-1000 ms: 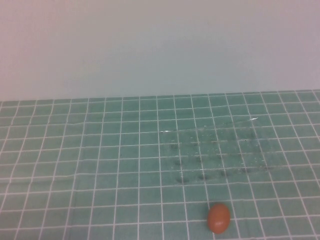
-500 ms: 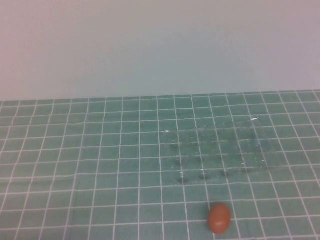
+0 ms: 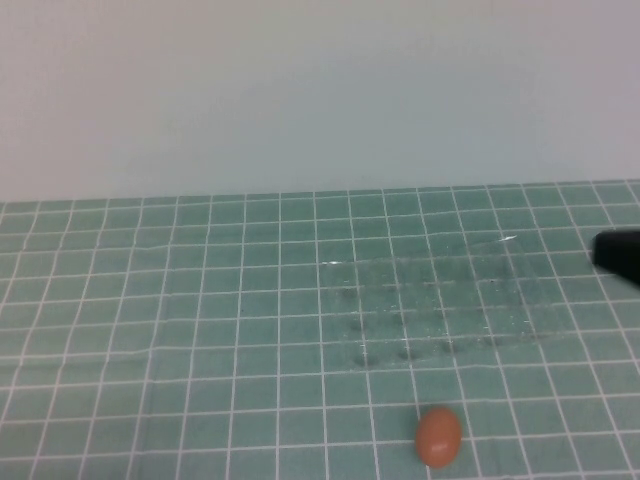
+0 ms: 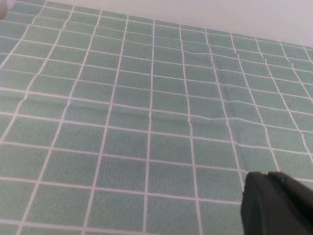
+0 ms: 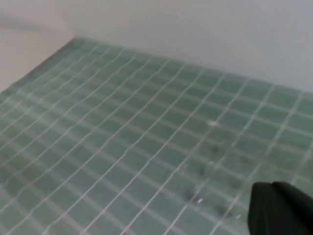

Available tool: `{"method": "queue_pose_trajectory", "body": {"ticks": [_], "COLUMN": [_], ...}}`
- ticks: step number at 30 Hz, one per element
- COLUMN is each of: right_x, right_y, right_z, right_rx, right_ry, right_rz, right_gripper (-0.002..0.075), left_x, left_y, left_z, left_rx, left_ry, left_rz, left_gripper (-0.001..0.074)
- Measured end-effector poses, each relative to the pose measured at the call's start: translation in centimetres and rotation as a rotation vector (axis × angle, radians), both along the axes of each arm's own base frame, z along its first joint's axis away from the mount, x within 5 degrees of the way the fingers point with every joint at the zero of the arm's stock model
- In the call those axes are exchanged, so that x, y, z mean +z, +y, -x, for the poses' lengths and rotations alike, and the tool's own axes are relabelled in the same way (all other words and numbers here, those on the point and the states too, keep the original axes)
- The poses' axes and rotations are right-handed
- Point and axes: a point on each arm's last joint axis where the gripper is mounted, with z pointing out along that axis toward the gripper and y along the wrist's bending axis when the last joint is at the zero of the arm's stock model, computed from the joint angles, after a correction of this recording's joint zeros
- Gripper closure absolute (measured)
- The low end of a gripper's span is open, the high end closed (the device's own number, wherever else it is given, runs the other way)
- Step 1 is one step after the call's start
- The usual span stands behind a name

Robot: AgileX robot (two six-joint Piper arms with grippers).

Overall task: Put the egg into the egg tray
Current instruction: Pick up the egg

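Observation:
The orange-brown egg [image 3: 438, 436] lies on the green grid mat near the front edge, right of centre. The transparent egg tray [image 3: 440, 300] lies flat just behind it, faint and glinting. My right gripper [image 3: 620, 256] shows as a dark tip at the right edge, level with the tray's far right corner and above the mat. In the right wrist view its fingers [image 5: 275, 188] are pressed together and empty, and the tray [image 5: 220, 161] shows faintly ahead. My left gripper [image 4: 269, 178] is shut and empty over bare mat, and is outside the high view.
The green grid mat [image 3: 180, 330] covers the table. A plain pale wall [image 3: 300, 90] stands behind it. A crease [image 4: 210, 117] runs across the mat in the left wrist view.
My right gripper has come into the high view at the right edge. The egg and the tray have not moved.

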Motion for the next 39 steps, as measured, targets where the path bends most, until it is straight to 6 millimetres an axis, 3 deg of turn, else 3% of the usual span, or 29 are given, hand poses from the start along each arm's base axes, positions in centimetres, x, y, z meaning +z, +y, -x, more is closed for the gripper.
{"method": "queue_pose_trajectory", "body": {"ticks": [3, 9, 15, 22, 26, 31, 33, 39], "right_x": [-1.5, -2.2, -1.7, -3.9, -5.6, -7.0, -7.5, -8.7], "right_y": [1.2, 4.1, 6.8, 8.7, 9.5, 11.1, 12.1, 15.4], "right_z": [-1.5, -2.3, -2.5, -3.7, -4.6, -5.7, -5.9, -6.0], "right_rx": [0.18, 0.26, 0.136, -0.181, -0.247, -0.305, -0.301, -0.323], "right_ry": [0.108, 0.243, 0.442, 0.75, 0.866, 0.976, 0.986, 1.01], "right_rz": [0.066, 0.409, 0.63, 0.468, 0.423, 0.336, 0.326, 0.372], "right_gripper": [0.0726, 0.0725, 0.0725, 0.0711, 0.0587, 0.026, 0.0234, 0.0251], "left_x": [0.0, 0.0, 0.0, 0.0, 0.0, 0.0, 0.0, 0.0], "left_y": [0.0, 0.0, 0.0, 0.0, 0.0, 0.0, 0.0, 0.0], "left_z": [0.0, 0.0, 0.0, 0.0, 0.0, 0.0, 0.0, 0.0], "left_rx": [0.0, 0.0, 0.0, 0.0, 0.0, 0.0, 0.0, 0.0], "left_ry": [0.0, 0.0, 0.0, -0.001, -0.001, -0.001, -0.001, -0.001], "left_rz": [0.0, 0.0, 0.0, 0.0, 0.0, 0.0, 0.0, 0.0], "left_gripper": [0.0736, 0.0736, 0.0736, 0.0736, 0.0736, 0.0736, 0.0736, 0.0736]}}
